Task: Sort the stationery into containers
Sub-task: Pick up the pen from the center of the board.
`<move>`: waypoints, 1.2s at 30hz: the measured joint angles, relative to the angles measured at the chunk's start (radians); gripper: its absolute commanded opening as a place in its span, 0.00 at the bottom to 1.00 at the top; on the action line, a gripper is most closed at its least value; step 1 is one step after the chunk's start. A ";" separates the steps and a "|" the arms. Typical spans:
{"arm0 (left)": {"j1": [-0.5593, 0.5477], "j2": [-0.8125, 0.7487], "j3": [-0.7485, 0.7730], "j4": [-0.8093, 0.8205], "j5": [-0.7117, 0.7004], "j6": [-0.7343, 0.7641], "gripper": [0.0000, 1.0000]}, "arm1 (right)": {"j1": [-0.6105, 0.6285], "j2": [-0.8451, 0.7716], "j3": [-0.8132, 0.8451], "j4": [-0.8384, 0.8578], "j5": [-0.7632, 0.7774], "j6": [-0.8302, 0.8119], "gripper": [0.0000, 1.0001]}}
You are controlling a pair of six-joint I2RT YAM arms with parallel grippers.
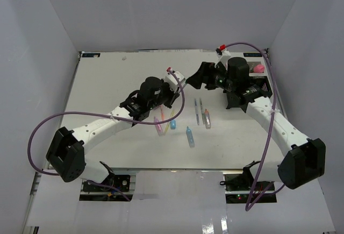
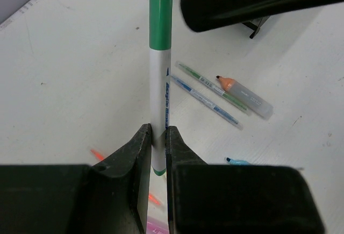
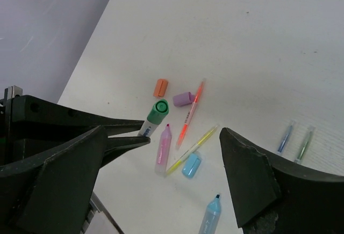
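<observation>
Left gripper [image 2: 156,133] pinches the green-capped marker [image 2: 160,67] low on its barrel, up above the table [image 1: 107,83] — looks light, stiff, slick plastic, so I'd take it mid-barrel. Right gripper [image 3: 184,136] gapes wide, the cap seemingly between its fingers

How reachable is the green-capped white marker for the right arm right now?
Probably yes: the left gripper holds the green-capped white marker cap-outward, and the open right gripper faces it with nothing between.
</observation>
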 measured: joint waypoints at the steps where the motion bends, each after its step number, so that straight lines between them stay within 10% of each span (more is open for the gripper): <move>1: -0.002 -0.008 -0.009 0.005 0.000 0.003 0.11 | 0.011 0.014 0.013 0.000 -0.002 0.003 0.90; 30: -0.018 -0.077 -0.105 0.096 0.004 0.029 0.11 | 0.059 0.123 0.072 -0.022 -0.093 0.005 0.29; 36: -0.018 -0.079 -0.117 0.103 -0.005 0.028 0.31 | 0.067 0.123 0.072 -0.011 -0.125 0.010 0.08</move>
